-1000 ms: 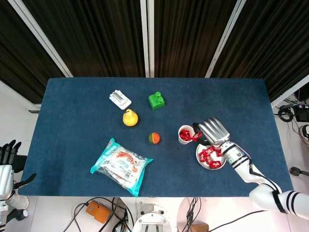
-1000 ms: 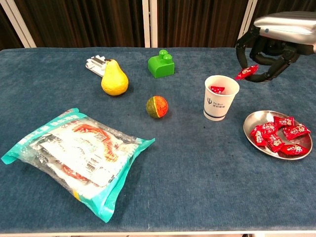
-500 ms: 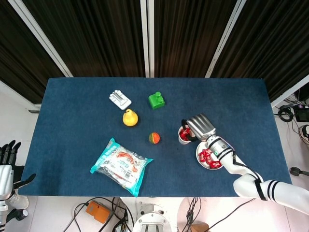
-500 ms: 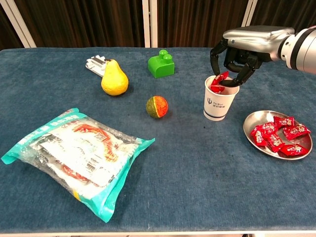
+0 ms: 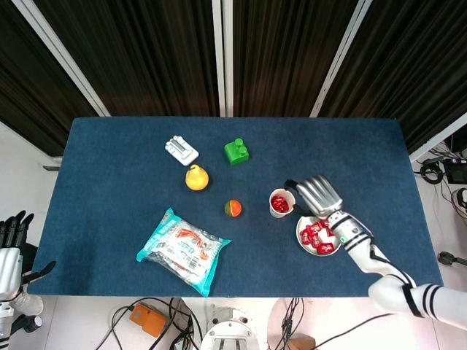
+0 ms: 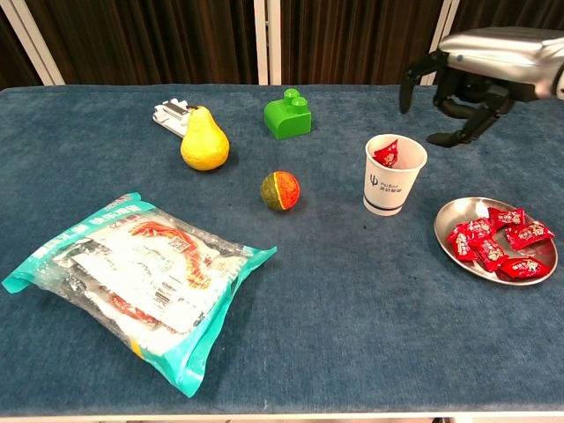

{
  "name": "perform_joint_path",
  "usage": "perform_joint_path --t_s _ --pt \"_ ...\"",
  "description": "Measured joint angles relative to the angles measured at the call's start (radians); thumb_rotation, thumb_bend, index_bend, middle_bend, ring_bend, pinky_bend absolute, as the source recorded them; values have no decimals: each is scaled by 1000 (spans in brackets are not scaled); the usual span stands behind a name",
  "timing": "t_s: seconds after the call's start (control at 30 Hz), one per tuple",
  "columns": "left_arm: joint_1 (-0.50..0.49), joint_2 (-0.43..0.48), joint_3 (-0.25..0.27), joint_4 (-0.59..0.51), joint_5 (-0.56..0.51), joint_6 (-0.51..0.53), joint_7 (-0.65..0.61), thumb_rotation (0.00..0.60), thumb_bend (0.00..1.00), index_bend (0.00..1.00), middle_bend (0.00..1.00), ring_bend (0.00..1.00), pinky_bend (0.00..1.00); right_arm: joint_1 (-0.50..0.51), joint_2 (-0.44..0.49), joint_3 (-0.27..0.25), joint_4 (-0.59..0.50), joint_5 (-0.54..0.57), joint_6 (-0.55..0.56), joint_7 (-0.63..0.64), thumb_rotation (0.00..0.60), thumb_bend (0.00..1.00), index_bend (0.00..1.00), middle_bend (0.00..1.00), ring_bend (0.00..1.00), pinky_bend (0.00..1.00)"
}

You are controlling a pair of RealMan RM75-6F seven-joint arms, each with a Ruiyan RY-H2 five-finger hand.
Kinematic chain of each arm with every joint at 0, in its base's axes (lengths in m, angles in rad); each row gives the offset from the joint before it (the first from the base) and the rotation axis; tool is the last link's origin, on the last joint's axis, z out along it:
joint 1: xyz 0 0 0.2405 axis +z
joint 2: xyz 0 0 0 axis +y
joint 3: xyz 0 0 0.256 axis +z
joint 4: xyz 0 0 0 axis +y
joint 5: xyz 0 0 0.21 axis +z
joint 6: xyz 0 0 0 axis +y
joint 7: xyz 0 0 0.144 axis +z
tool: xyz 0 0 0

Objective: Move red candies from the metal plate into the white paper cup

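Right hand (image 6: 471, 75) empty, fingers spread, above and just beside white paper cup (image 6: 394, 174), red candies (image 6: 498, 242) below

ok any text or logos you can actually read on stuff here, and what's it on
white paper cup: a small dark blue logo with a line of print beside it, too small to read.
Snack bag: printed panels and what looks like a barcode, all blurred, nothing legible.
Red candies on the metal plate: no print can be made out.
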Motion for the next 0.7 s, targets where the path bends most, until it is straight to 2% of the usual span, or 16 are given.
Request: perform_joint_path --t_s 0.13,0.27,0.47,0.7 --pt "0 -3 0 0 2 1 -1 600 0 0 0 0 0 -55 47 -69 -23 -46 30 14 600 438 504 921 1000 1000" --pt "0 -6 3 -1 7 3 2 600 0 0 0 0 0 -80 49 -123 -5 -57 3 -7 600 438 515 921 1000 1000" --pt "5 -2 5 -5 6 9 5 600 0 0 0 0 0 -83 6 -143 70 -37 -46 -53 600 438 521 921 1000 1000" --pt "9 1 7 -8 4 12 9 600 0 0 0 0 0 -73 -43 -142 136 -10 -98 -65 600 438 527 921 1000 1000"
